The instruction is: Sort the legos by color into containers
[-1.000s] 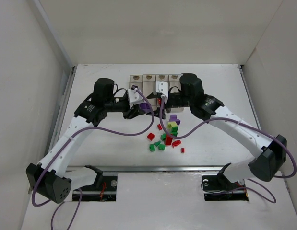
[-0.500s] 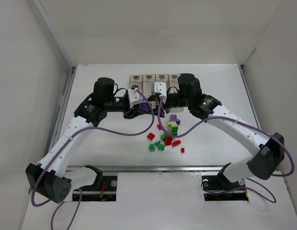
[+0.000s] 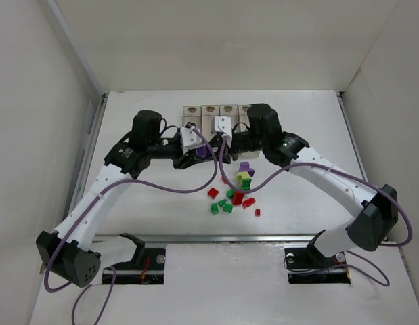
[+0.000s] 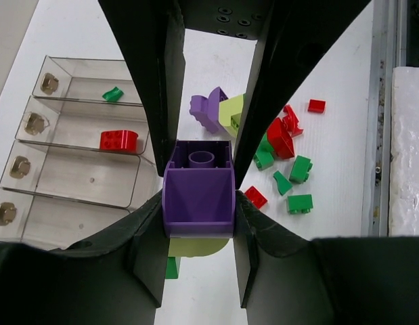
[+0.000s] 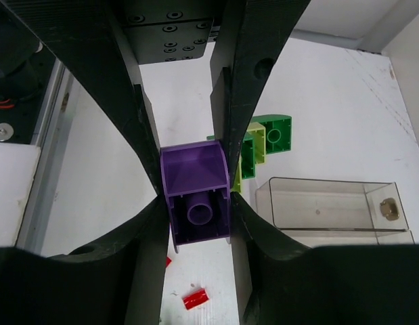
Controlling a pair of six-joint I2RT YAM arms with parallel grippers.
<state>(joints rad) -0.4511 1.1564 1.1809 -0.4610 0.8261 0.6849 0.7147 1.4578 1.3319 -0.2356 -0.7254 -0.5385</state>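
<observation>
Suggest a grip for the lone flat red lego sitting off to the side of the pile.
Come straight down on the flat red lego and pinch its two long edges. It lies flat, so only thin sides are offered, and it sits apart from the pile, probably leaving finger room on both sides.

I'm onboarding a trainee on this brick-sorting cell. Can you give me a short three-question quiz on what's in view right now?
1. How many clear bins stand in the row?
2. True or false: the red brick and the green brick that are already inside the bins share one bin.
3. What colour is the brick clamped in the left end effector? A) red B) purple C) green

Key:
1. Four.
2. False: they lie in neighbouring bins.
3. B: it is the purple brick.
</observation>
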